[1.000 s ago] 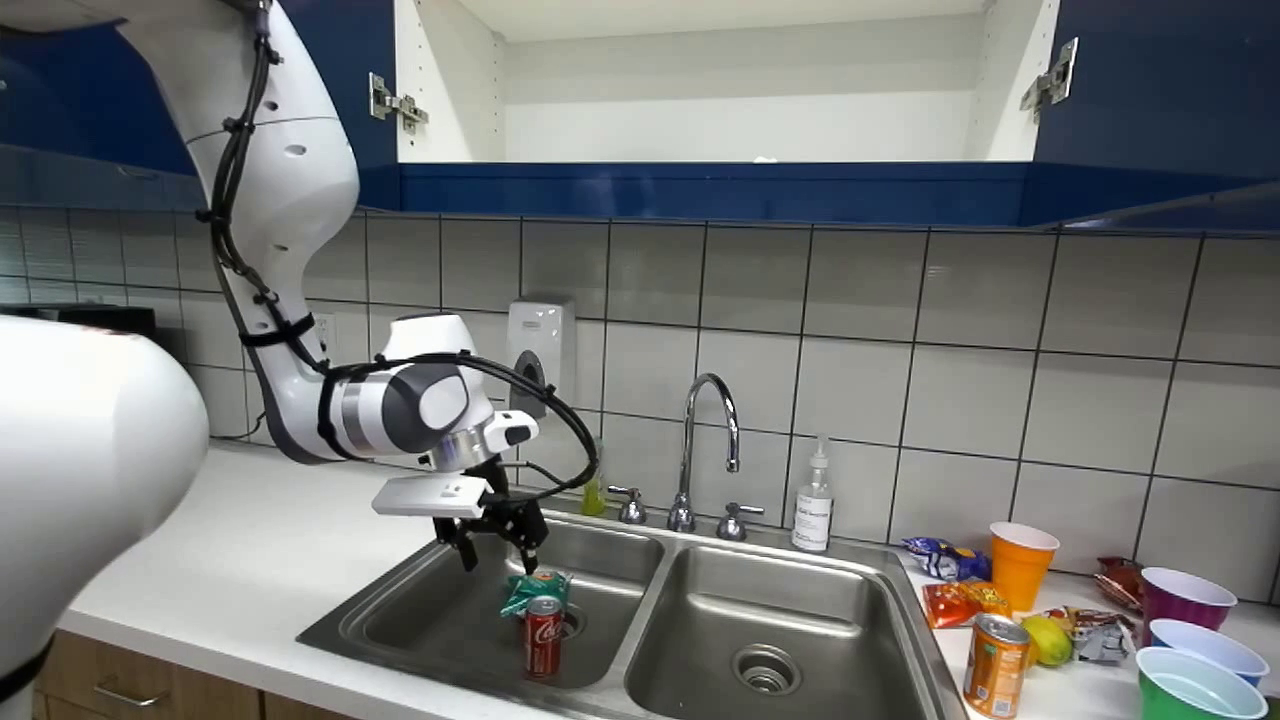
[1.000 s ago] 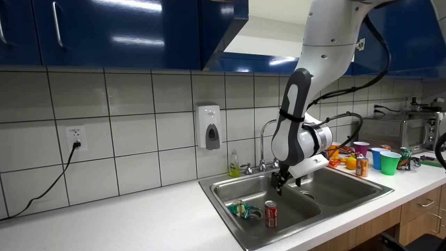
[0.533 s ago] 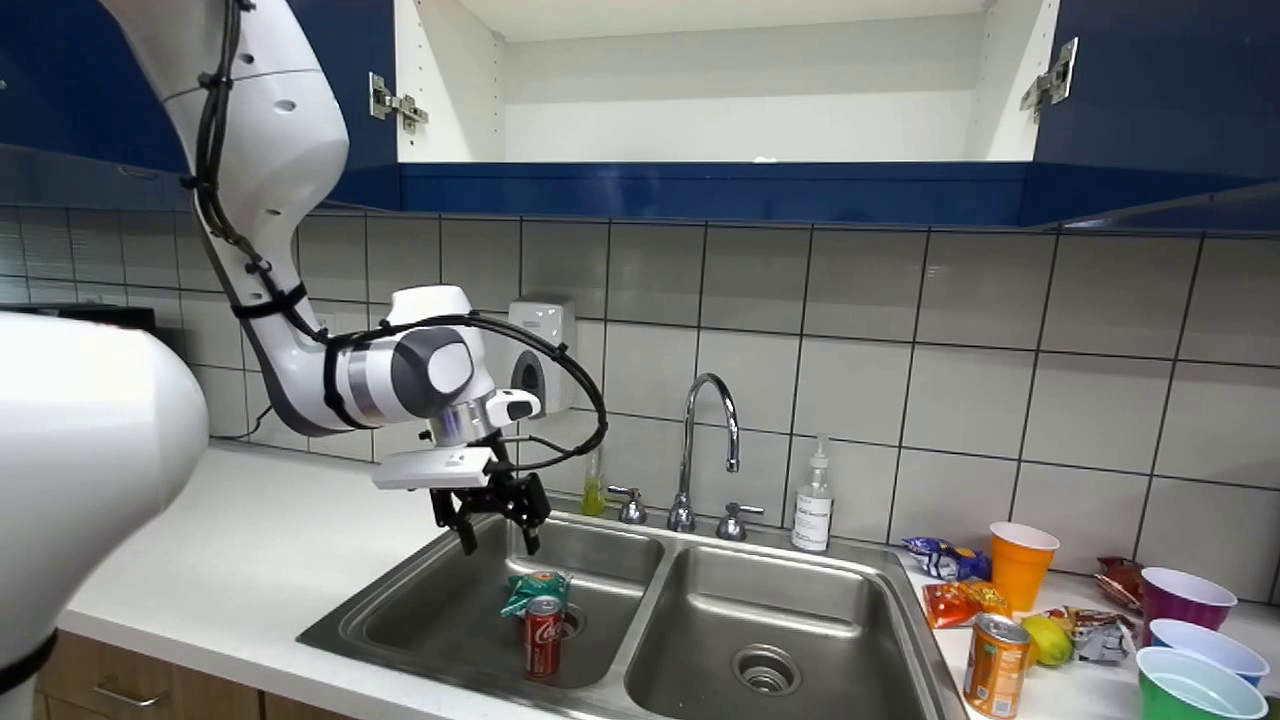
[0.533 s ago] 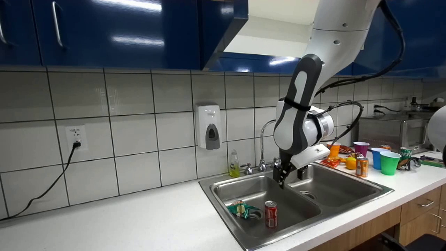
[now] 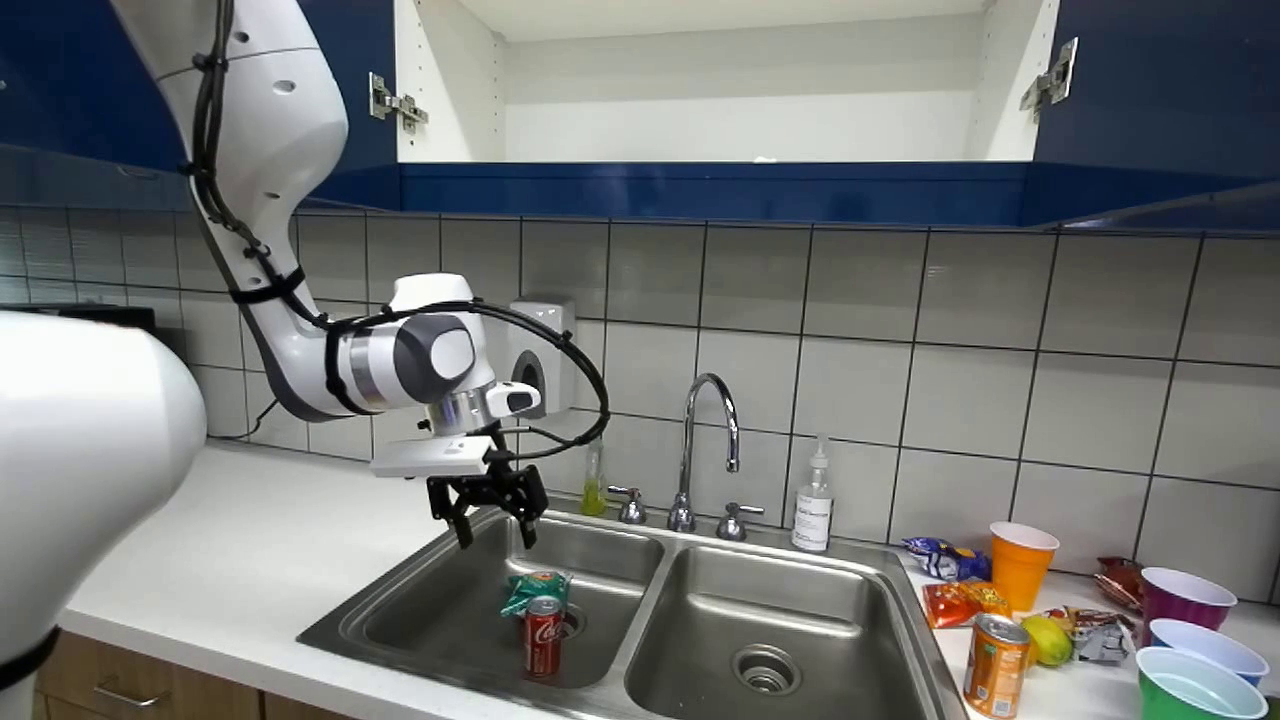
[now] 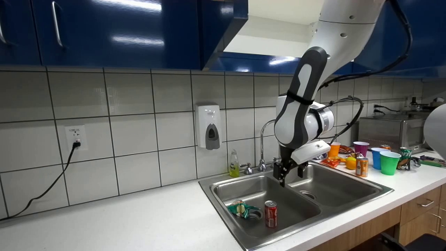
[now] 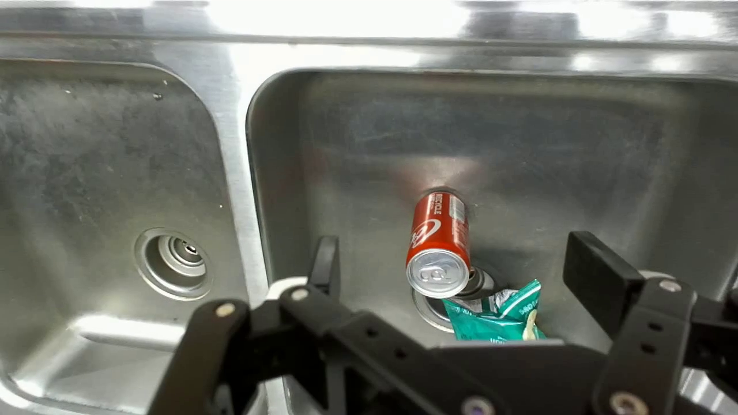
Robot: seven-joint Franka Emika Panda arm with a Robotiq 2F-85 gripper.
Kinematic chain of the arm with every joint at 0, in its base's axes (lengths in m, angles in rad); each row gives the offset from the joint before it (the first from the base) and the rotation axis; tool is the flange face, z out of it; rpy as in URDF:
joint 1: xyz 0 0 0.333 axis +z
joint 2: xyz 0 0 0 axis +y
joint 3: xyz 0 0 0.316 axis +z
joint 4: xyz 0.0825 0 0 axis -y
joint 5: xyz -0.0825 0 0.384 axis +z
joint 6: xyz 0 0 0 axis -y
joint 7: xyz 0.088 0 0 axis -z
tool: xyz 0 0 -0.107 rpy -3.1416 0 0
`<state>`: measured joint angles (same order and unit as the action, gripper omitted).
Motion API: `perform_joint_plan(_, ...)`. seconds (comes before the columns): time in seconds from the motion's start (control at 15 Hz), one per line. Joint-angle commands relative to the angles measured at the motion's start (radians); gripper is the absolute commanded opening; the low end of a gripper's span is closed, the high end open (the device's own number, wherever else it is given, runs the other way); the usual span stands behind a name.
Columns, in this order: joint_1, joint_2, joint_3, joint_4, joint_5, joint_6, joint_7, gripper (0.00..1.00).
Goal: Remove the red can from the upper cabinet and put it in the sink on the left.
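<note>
Black two-fingered gripper [image 5: 497,540]: suspended with jaws parted wide above the rectangular stainless-steel sink [image 5: 430,630], seen at left in exterior view 1 and at right in exterior view 2.
Red cylindrical drink can [image 7: 438,236]: stood upright on the sink's floor beside the round drain [image 6: 256,214], well below the gripper.
Crumpled green foil packet [image 7: 490,327]: seen just beside the can; whether they are touching cannot be told.
Glossy dark blue upper cabinet [image 5: 700,190]: doors swung open, white interior exposed.
Orange plastic cup [image 5: 1022,570]: set well apart, on the white countertop [image 5: 250,560].
</note>
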<state>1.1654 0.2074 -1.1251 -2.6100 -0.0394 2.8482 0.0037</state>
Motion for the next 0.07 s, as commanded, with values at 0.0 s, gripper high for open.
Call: perform_joint_plan(0.0, 0.000, 0.000, 0.000, 0.000, 0.000, 0.000, 0.000, 1.00)
